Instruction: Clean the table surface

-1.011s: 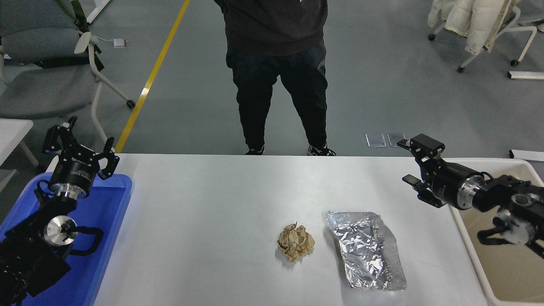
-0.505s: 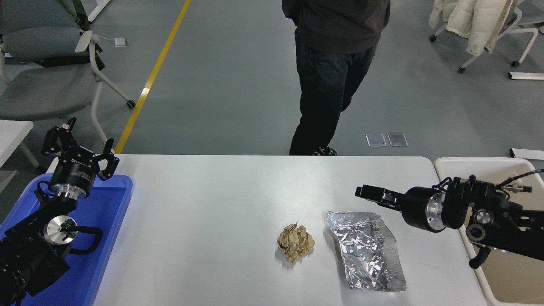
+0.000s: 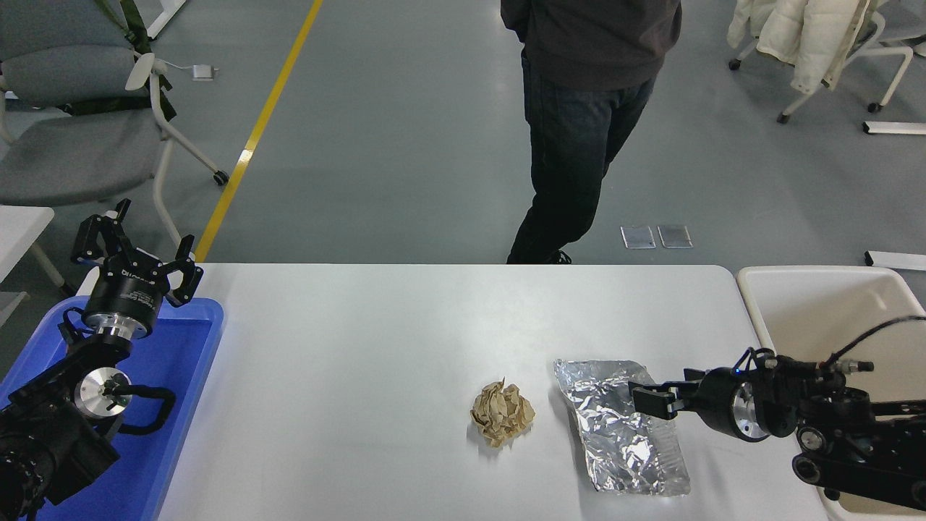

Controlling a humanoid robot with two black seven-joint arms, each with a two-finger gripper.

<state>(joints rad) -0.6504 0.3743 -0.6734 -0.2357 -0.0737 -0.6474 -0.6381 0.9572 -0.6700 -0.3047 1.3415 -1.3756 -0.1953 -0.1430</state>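
Nearest you, the table [image 3: 362, 376] filled the lower middle of the view, a plain white top with its long axis running left to right and its rounded far corners pointing away from you.

A flat silver foil bag [image 3: 622, 427] lay on the table's right part, its long axis running near to far and slightly tilted. Just left of it, apart from it, sat a crumpled brown paper ball [image 3: 503, 412].

Your right gripper [image 3: 646, 399] came in low from the right edge and pointed left, lying over the upper right part of the foil bag. Its fingers showed edge-on as one dark block, so you could not tell how far apart they were, nor whether they touched or held the foil.

To the right, a beige bin [image 3: 810, 289] stood against the table's end, with the right arm crossing its near part.

At the left, a blue tray [image 3: 195, 362] stood on the table. Your left gripper [image 3: 137, 253] was parked above the tray's far end, its fingers spread wide and holding nothing.

Beyond the table's far edge, a person [image 3: 579, 123] in dark clothes stood on the grey floor. A grey chair [image 3: 79, 137] stood at the far left.
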